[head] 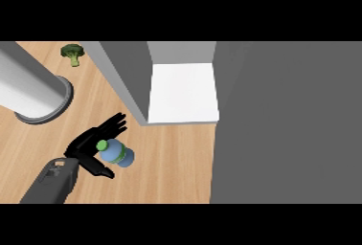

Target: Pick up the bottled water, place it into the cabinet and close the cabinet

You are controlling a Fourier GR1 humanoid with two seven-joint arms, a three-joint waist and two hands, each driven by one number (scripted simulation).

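The bottled water point(118, 155), blue with a green cap, stands on the wooden counter point(170, 162), seen nearly from above. My left hand point(86, 143) is against its left side. Its fingers point(113, 125) reach straight past the cap and the thumb point(99, 171) sticks out below the bottle, so the hand is open. Up and to the right is the grey cabinet point(127, 81), open, with a white floor point(184, 91) inside. The big grey panel point(286, 119) filling the right side looks like its door. My right hand is out of sight.
A broccoli floret point(73, 53) lies at the counter's far left. A large white cylinder on a grey round base point(42, 103) stands left of the cabinet, close above my hand.
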